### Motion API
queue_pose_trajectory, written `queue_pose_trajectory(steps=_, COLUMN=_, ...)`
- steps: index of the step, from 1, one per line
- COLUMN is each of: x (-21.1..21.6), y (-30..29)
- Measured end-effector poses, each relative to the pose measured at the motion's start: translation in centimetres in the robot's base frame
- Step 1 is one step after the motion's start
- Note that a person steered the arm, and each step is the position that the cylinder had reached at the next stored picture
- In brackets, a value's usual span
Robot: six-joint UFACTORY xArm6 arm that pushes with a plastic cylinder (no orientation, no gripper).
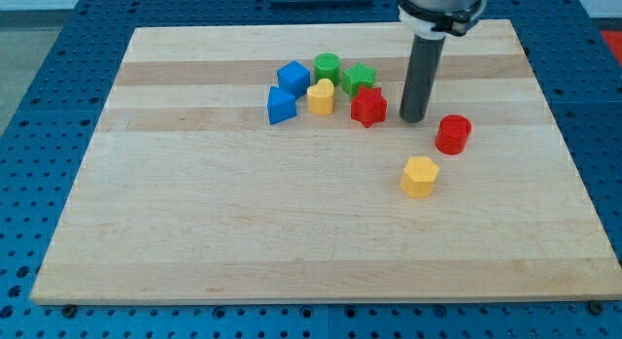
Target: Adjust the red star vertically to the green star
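The red star [368, 107] lies on the wooden board just below the green star [358, 78], touching or nearly touching it. My tip [413, 118] rests on the board a short way to the view's right of the red star, apart from it. The rod rises straight up from there to the arm at the view's top.
A green cylinder [328, 67], a blue cube [293, 78], a blue wedge-like block [281, 106] and a yellow heart [321, 97] cluster left of the stars. A red cylinder [453, 134] and a yellow hexagon [420, 177] lie right and below my tip.
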State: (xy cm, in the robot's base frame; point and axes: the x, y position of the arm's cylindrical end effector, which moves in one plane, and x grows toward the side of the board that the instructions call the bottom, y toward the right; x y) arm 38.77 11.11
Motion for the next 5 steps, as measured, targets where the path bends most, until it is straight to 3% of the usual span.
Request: queue_pose_trajectory(steps=5, x=0.0, y=-2.4)
